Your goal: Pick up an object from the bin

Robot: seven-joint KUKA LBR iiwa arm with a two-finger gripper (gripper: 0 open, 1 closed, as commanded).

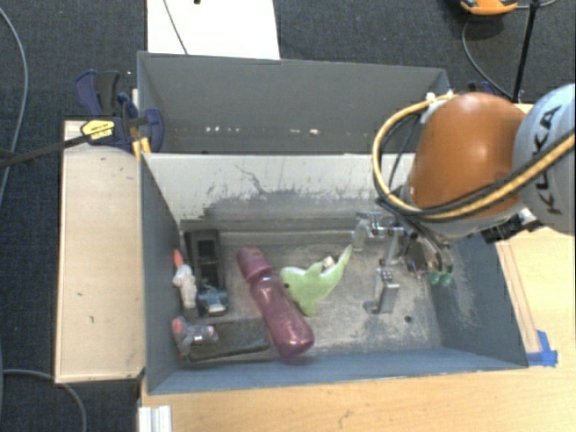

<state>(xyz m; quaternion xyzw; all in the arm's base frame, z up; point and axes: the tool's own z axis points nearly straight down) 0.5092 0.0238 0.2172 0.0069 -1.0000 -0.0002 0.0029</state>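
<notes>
One smooth, rounded purple bottle (274, 313)

The bottle (274, 313) is purple, the floppy toy (312, 283) pale green.

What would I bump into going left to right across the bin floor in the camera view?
Small white thing → purple bottle → pale green floppy thing → the robot's claw.
</notes>
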